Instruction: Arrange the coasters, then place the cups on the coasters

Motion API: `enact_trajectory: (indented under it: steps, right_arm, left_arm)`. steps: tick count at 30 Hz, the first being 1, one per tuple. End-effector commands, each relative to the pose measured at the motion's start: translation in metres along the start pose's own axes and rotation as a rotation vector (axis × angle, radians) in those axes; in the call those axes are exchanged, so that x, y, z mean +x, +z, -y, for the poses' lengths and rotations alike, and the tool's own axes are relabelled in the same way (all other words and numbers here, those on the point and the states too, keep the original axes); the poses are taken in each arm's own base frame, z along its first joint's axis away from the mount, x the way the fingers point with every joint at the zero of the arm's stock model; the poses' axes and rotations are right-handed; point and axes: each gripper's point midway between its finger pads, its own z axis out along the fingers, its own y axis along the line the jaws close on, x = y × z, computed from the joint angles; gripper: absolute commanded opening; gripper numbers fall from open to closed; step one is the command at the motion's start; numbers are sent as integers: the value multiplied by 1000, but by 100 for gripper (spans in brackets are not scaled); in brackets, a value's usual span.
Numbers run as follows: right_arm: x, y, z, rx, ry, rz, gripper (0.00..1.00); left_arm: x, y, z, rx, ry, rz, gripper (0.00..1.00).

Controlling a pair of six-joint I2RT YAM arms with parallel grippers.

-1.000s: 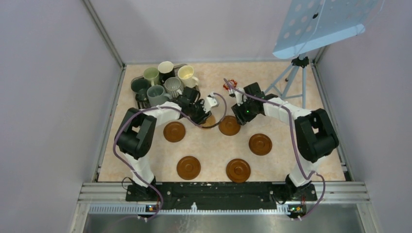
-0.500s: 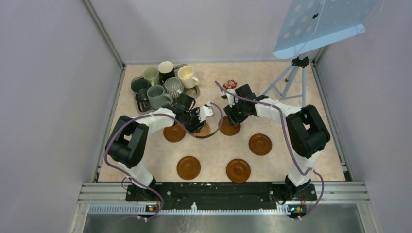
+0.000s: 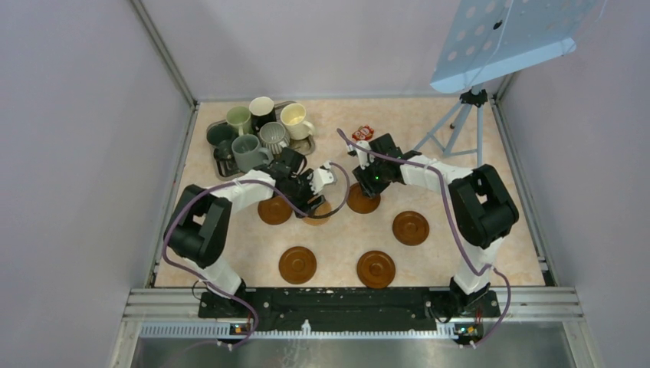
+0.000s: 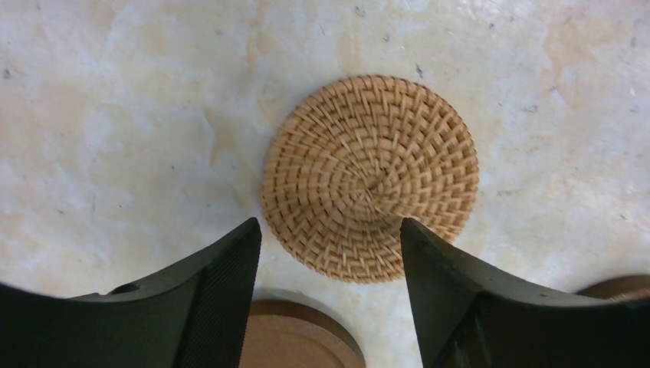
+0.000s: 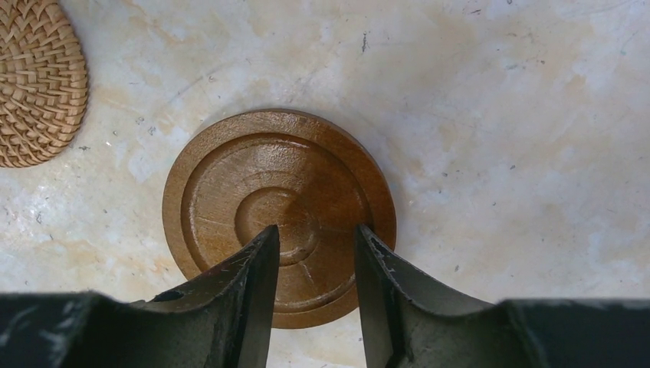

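Left end effector (image 4: 331,230) hangs open over the woven tan coaster (image 4: 370,172).
Right end effector (image 5: 316,230), narrowly parted and empty, hovers above a brown wooden coaster (image 5: 230,184).

- A dark brown round wooden coaster (image 5: 280,184) with turned rings lies flat on the mottled cream table (image 5: 498,115).
- The right gripper (image 5: 316,230) hangs over its near half, black fingers narrowly parted.
- A tan round woven coaster (image 5: 34,84) lies apart, upper left.
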Motion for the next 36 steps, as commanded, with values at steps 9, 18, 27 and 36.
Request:
enact_trajectory:
  steps: [9,18,27,36]
  right_arm:
    - [-34,-38,-7,-15,-54,96,49]
    - [-19,-36,-8,-29,-61,71,48]
    - [-5,-11,-11,-52,-52,27,44]
    - [29,-12,3,39,-12,-56,38]
  left_arm:
    - [-10,-55,25,28,17,43,78]
    - [17,-64,51,97,70,6,81]
    - [32,-59,63,97,119,-30,85]
    - [-4,-41,8,-100,3,34,78]
